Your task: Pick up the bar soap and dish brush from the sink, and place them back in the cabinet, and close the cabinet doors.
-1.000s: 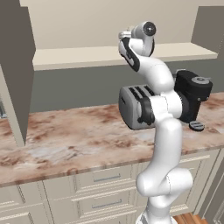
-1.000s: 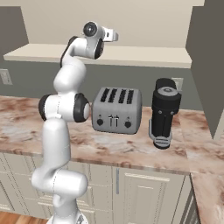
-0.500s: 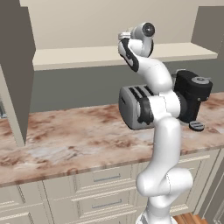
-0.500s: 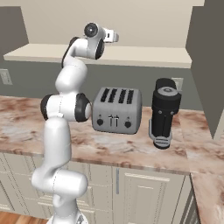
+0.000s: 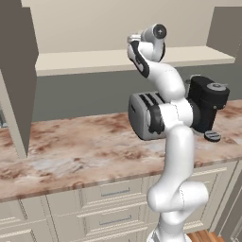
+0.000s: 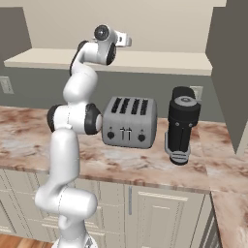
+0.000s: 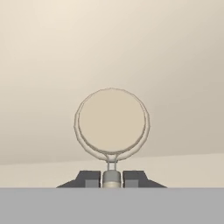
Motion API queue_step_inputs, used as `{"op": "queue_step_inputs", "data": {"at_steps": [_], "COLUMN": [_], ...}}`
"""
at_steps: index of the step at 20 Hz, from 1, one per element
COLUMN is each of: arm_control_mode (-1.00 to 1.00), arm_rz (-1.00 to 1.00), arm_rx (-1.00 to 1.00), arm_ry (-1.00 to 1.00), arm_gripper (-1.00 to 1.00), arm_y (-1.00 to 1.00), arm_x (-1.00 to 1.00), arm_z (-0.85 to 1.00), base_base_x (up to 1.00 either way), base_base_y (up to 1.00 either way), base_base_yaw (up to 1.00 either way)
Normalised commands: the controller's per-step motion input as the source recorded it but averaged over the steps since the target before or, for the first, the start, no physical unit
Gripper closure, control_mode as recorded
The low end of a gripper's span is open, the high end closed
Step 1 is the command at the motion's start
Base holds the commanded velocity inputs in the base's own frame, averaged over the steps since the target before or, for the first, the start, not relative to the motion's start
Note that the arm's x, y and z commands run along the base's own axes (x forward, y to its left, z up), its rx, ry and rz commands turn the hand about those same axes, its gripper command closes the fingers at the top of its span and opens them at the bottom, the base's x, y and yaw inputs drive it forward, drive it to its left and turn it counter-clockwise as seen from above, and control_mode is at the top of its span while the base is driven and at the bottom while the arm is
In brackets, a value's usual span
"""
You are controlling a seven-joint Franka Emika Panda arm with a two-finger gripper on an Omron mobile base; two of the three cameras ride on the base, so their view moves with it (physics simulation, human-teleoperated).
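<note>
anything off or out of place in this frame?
Nothing stands out. The gripper is shut on the thin pale handle of the cream round-headed dish brush, held level at the beige cabinet shelf. The silver toaster and black coffee machine stand upright.

toaster [image 6: 129, 121], coffee machine [image 6: 182, 124] (on countertop [image 5: 80, 151])

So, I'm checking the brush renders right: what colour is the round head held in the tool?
Cream, on the round-headed dish brush; clearest in the hand view.

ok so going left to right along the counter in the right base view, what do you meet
white robot arm → silver four-slot toaster → black cylindrical coffee machine → beige open cabinet door
</note>
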Motion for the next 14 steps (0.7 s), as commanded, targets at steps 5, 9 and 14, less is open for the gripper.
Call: {"op": "queue_step_inputs", "data": {"at_steps": [5, 9, 14], "arm_control_mode": [-1.0, -1.0, -1.0], "arm_rz": [0.0, 0.0, 0.0], "arm_rx": [0.0, 0.0, 0.0], "arm_ry": [0.0, 0.0, 0.0], "arm_gripper": [-1.0, -1.0, -1.0], "arm_y": [0.0, 0.0, 0.0], "arm_x": [0.0, 0.0, -0.03], "arm_z": [0.0, 0.0, 0.0], "base_base_x": [0.0, 0.0, 0.0], "base_base_y": [0.0, 0.0, 0.0], "base_base_yaw": [0.0, 0.0, 0.0]}}
